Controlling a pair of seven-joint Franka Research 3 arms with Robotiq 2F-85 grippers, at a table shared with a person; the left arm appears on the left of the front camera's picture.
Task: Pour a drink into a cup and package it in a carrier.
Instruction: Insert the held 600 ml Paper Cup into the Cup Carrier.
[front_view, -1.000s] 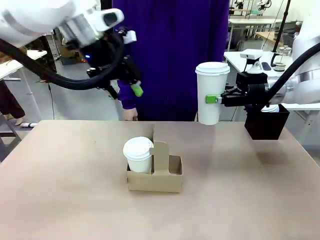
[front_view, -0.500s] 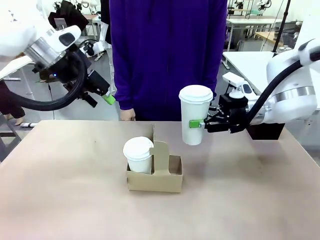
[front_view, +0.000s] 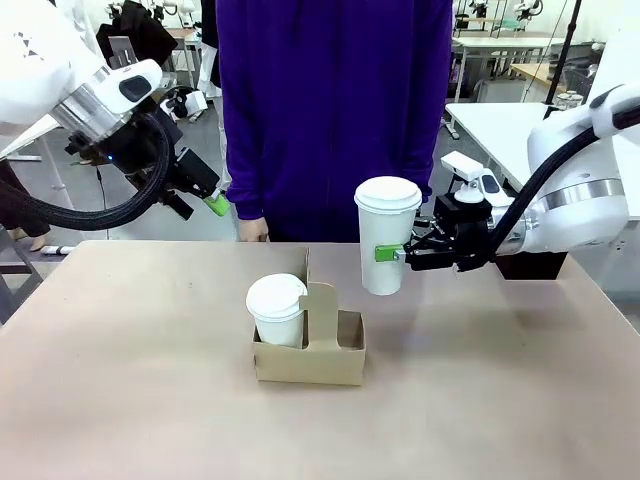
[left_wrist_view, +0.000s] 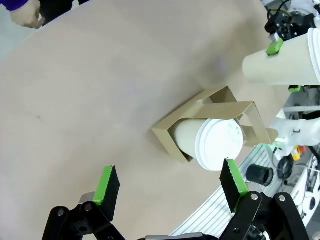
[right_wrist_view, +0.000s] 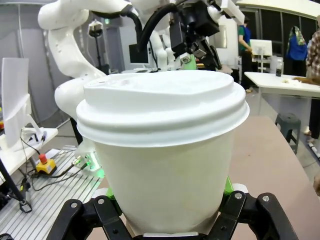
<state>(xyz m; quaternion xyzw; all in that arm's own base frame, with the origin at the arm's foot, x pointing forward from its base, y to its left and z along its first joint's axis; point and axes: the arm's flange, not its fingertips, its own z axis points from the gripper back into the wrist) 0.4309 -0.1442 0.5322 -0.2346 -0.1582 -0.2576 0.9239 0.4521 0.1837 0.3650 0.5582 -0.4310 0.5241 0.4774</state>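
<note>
Now the right hand (front_view: 398, 254), clenched on the lidded cup (front_view: 386, 235), has carried it down and left, near the carrier's (front_view: 310, 352) free right slot; left hand (front_view: 205, 195) released. You lower next.

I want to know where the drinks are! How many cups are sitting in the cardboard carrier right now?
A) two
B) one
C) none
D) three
B: one lidded cup sits in the carrier's left slot, while the second cup hangs in the air, gripped by the right pincer, to the right of the carrier and above it.
</note>
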